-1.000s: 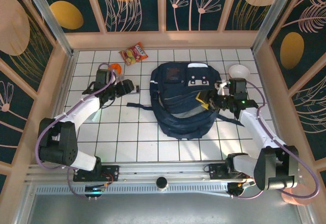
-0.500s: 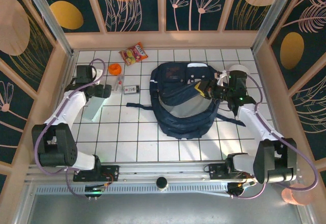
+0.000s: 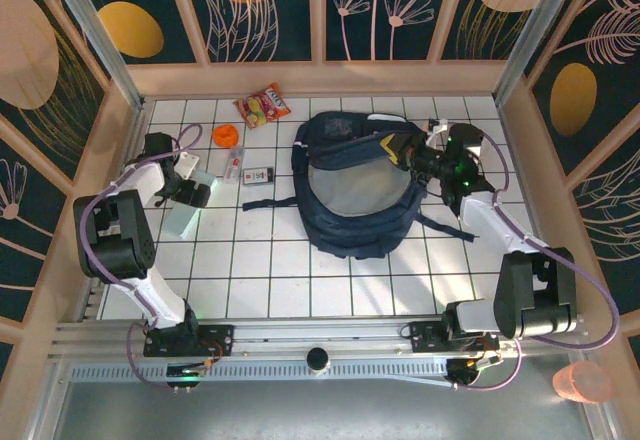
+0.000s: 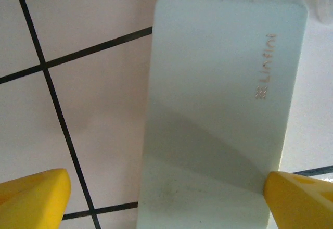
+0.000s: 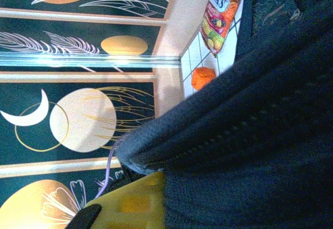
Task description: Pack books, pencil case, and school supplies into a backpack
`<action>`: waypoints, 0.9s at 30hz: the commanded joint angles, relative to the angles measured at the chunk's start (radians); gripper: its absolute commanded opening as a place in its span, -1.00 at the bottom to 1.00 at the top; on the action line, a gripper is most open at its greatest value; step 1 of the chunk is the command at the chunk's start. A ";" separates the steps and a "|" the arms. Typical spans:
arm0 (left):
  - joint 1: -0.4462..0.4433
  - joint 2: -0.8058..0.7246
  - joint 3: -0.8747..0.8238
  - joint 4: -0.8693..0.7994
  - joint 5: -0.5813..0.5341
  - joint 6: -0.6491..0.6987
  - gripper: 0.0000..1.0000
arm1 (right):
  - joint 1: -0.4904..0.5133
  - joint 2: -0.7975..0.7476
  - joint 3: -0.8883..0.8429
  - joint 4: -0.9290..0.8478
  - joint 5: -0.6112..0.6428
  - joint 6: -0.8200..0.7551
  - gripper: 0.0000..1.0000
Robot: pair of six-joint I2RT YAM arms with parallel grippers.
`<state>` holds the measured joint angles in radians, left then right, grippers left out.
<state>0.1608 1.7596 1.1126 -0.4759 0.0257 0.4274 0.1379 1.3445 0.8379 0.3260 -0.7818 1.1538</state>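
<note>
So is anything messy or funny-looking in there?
The backpack looks odd: its mouth is held wide open, grey lining showing, with the right hand pinching its rim. One dark strap trails loose across the tiles. Nothing looks spilled or broken.

Left wrist view: pale bluish-white piece [image 4: 218, 109], right-hand side. Faint embossed word running bottom to top beside a small blocky logo. Seems to begin "Lin"; the rest is too faint to read for certain.

Right wrist view: snack packet [image 5: 221, 15], upper right of frame. Brand "FOX'S" in large pale letters; smaller print below is illegible.

Top external view: packet lettering too small to read.
</note>
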 commanded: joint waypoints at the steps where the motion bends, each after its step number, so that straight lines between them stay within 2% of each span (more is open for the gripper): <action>1: 0.003 0.079 0.028 -0.033 0.000 0.042 0.92 | 0.011 0.001 0.067 0.072 0.027 -0.014 -0.91; 13: 0.003 0.206 0.119 -0.107 0.061 0.021 0.84 | 0.032 0.019 0.084 0.056 0.030 -0.023 -0.90; 22: 0.004 0.045 0.167 -0.159 0.149 -0.052 0.87 | 0.034 0.025 0.087 0.047 0.038 -0.026 -0.89; 27: 0.003 -0.029 0.125 -0.172 0.095 -0.027 0.87 | 0.038 0.027 0.084 0.047 0.043 -0.026 -0.87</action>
<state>0.1635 1.7897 1.2583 -0.5991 0.1448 0.3962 0.1650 1.3670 0.8707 0.3138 -0.7525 1.1507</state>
